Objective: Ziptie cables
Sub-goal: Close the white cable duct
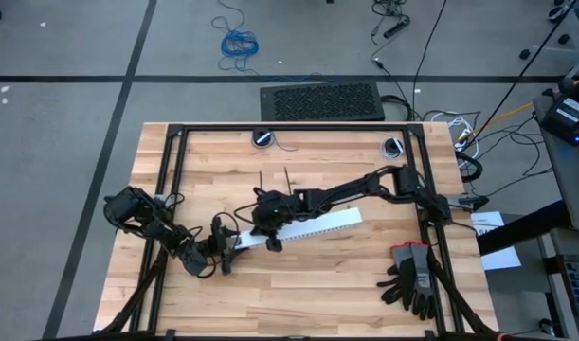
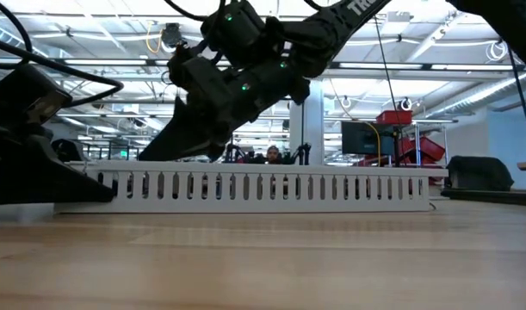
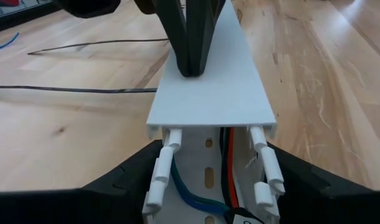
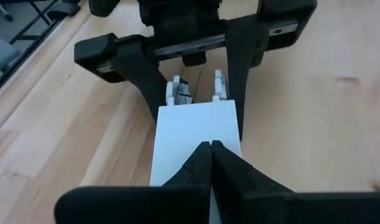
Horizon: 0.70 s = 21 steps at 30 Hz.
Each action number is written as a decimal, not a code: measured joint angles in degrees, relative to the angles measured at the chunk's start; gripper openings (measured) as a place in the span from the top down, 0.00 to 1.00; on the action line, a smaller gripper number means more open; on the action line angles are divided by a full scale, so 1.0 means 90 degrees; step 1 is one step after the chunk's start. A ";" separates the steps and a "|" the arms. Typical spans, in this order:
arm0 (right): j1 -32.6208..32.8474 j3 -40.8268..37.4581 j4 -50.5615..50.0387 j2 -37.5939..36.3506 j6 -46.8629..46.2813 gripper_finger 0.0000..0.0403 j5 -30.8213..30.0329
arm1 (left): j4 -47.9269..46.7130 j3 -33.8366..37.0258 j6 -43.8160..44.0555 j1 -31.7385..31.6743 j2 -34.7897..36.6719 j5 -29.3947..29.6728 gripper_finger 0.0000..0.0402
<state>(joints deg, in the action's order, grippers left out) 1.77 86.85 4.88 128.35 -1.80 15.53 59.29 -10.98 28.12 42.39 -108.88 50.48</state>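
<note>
A white slotted strip (image 1: 308, 227) with a flat white cover lies slantwise at mid-table. At its open left end, the left wrist view shows the cables (image 3: 199, 200) inside: thin blue, red and dark wires. Two zipties (image 3: 84, 45) lie straight on the wood beside it, toward the far edge. My left gripper (image 1: 225, 244) is shut on the strip's left end. My right gripper (image 1: 270, 235) is shut, its tips down on the cover close to that end. My left gripper holds the white strip's open left end (image 3: 168, 143) between its two fingers, one on each slotted side wall, coming in level along the strip. The strip rests on the table. My right gripper presses its shut fingertips (image 4: 209, 152) down on the cover's top face (image 3: 196, 87), slanting from above, near the left end.
A pair of grey and black gloves (image 1: 412, 277) lies at the table's near right corner. Black frame rails (image 1: 171, 180) run along the table's left, right and far sides. Two round fittings (image 1: 262, 138) sit near the far edge. Bare wood spreads in front of the strip.
</note>
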 joint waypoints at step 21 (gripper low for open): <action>0.0104 0.0000 0.1047 0.0498 -0.0170 1.00 0.0082 | -0.0416 0.0005 0.0646 -0.0341 0.0002 -0.0431 0.24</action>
<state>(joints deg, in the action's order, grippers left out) 2.70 86.85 14.30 132.83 -3.33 16.27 55.54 -10.94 33.93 39.32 -108.86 46.60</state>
